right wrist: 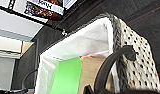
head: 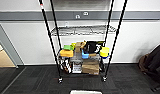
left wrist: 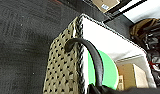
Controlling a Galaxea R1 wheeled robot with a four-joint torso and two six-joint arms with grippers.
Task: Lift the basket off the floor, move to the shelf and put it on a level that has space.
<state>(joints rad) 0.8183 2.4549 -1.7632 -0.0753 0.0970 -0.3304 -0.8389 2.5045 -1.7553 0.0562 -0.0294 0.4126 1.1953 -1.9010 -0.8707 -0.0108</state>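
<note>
The basket (head: 86, 92) shows as a white lined rim at the near edge of the head view, centred before the shelf (head: 48, 32). Its speckled woven side (left wrist: 63, 65) and white lining hold a green flat thing (left wrist: 108, 70) and tan packs. My left gripper (left wrist: 96, 89) is shut on one dark arched handle (left wrist: 92, 50). My right gripper (right wrist: 96, 90) is shut on the other handle (right wrist: 113, 60) beside the woven wall (right wrist: 138, 50). The shelf's bare wire level (head: 83, 30) lies above a crowded tier. Dark carpet floor (head: 33, 80) lies under the basket.
The shelf's lower tiers hold yellow (head: 66, 53), green (head: 68, 47) and black things and a cardboard box (head: 90, 67). Dark and brown bags (head: 153, 62) sit against the wall at the right. A doorway with tan wood flooring (head: 2, 60) opens at the left.
</note>
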